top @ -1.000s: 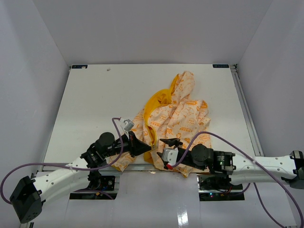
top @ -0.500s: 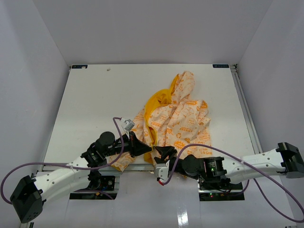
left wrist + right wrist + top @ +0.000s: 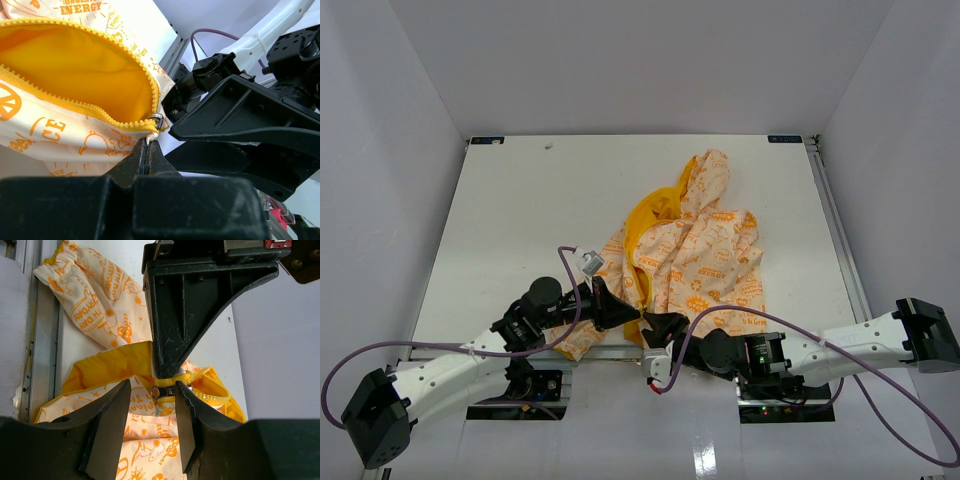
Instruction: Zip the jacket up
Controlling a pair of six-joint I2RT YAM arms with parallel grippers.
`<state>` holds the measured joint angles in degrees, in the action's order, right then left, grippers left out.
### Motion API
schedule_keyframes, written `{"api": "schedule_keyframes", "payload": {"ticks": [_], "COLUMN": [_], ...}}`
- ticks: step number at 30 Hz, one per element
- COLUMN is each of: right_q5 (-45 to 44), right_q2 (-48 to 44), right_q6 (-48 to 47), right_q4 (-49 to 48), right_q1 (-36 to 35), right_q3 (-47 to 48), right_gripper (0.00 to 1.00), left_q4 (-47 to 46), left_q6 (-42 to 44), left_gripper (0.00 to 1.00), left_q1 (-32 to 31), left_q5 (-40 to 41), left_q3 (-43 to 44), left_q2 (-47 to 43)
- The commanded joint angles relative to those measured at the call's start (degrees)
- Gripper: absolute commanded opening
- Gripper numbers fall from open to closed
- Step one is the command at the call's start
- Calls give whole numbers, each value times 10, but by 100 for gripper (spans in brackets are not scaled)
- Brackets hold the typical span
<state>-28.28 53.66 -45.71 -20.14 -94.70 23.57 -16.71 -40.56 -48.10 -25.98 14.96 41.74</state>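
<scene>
The cream jacket (image 3: 695, 240) with orange print lies crumpled right of the table's middle, its yellow lining (image 3: 645, 222) showing. My left gripper (image 3: 620, 313) is shut on the white bottom end of the zipper tape (image 3: 150, 136) at the near hem; its jaws (image 3: 148, 144) are pressed together. Just above it sits the metal zipper slider (image 3: 156, 119). My right gripper (image 3: 657, 326) is right beside it, open, and its two fingers straddle the silver zipper pull (image 3: 162, 391). A gap shows on the left side of the pull. The left gripper's black finger (image 3: 200, 305) fills the upper right wrist view.
The jacket's hem hangs at the table's (image 3: 520, 220) near edge, beside the metal rail (image 3: 35, 315). A sleeve (image 3: 95, 295) lies along that edge. Purple cables (image 3: 570, 290) loop over both arms. White walls enclose the table on three sides.
My right arm has shifted slightly at the zipper's bottom end, and its jaws have narrowed around the pull. The left gripper has kept its hold in place.
</scene>
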Motion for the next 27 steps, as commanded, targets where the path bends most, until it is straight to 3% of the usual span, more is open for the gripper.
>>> {"api": "schedule_keyframes", "payload": {"ticks": [1, 27], "right_q5": [-11, -57], "right_q2": [1, 25], "right_q6": [-5, -27], "right_q4": [-38, -79], "right_q1": [-6, -6], "right_q3": [-3, -18], "right_gripper": [47, 46], "left_q4": [-13, -46], "left_q6": [-6, -13], "left_gripper": [0, 0], "left_q1": [3, 2], "left_q5": [-13, -40], "left_q3": [11, -2], "left_q2": [-7, -9]}}
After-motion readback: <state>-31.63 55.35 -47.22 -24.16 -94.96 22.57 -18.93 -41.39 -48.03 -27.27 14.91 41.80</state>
